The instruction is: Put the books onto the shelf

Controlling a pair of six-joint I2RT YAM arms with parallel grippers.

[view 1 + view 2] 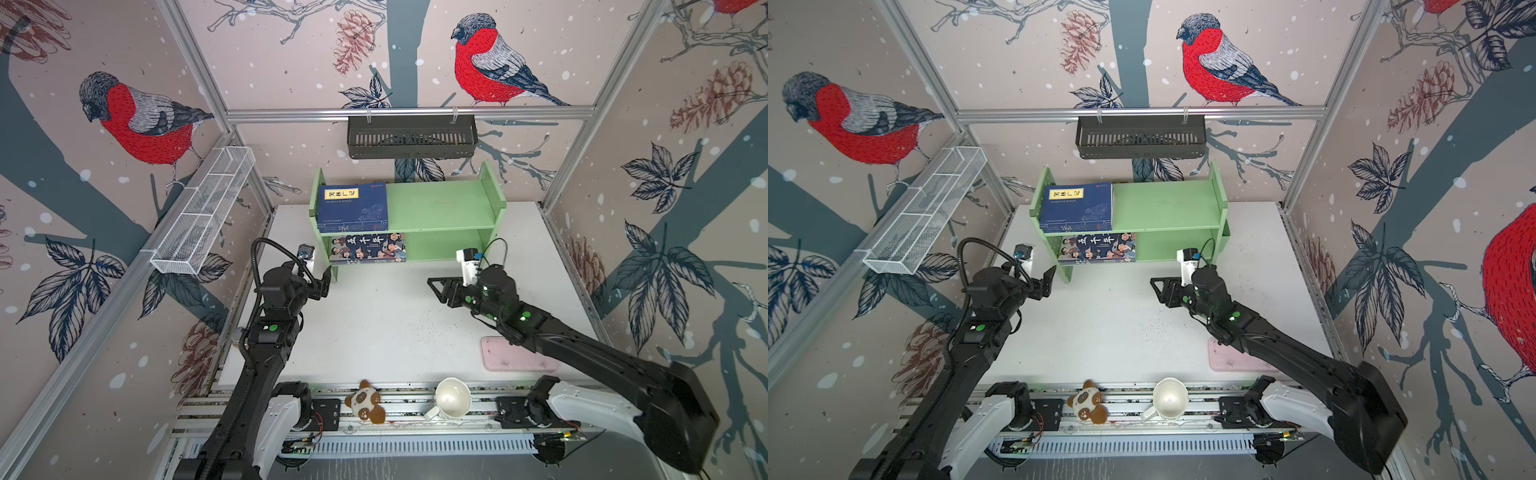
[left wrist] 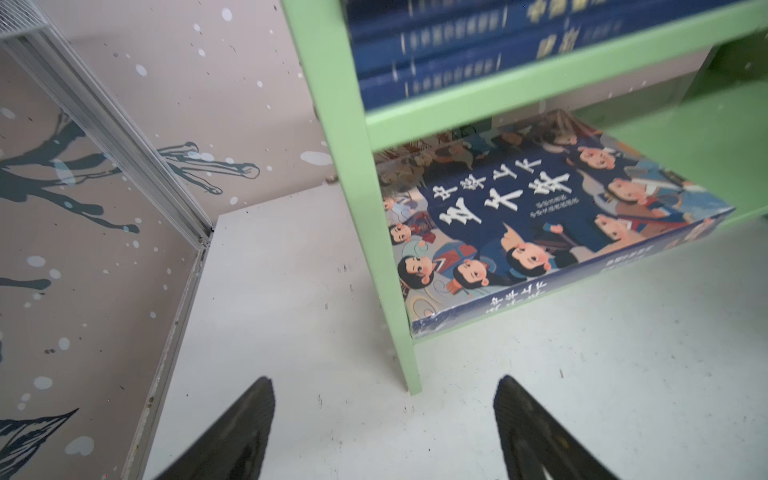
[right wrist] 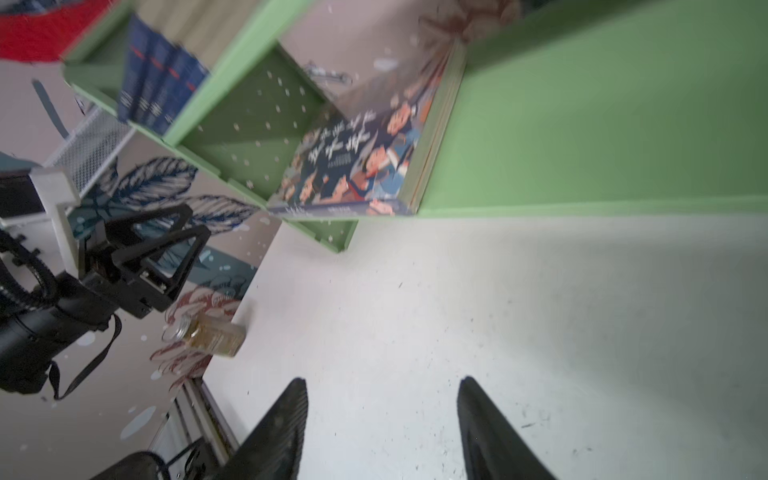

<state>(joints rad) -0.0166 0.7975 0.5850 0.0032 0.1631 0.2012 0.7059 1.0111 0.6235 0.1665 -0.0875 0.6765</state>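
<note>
The light green shelf (image 1: 440, 205) (image 1: 1167, 205) stands at the back of the white table. A stack of navy books (image 1: 352, 208) (image 1: 1077, 205) (image 2: 436, 54) lies flat on the left of its top tier. The cartoon book (image 1: 368, 248) (image 1: 1098, 248) (image 2: 536, 220) (image 3: 357, 166) lies flat on the lower tier, at the left. My left gripper (image 1: 324, 282) (image 1: 1047, 279) (image 2: 385, 379) is open and empty, just in front of the shelf's left leg. Open and empty too, my right gripper (image 1: 434, 289) (image 1: 1156, 289) (image 3: 383, 380) hovers over bare table in front of the shelf's right half.
A black slotted basket (image 1: 411, 137) hangs on the back rail and a white wire mesh basket (image 1: 203, 212) on the left wall. A pink tray (image 1: 519, 355) lies under the right arm. A plush panda (image 1: 365, 401) and a white mug (image 1: 451, 399) sit at the front rail. A small glass bottle (image 3: 212, 334) stands by the left edge.
</note>
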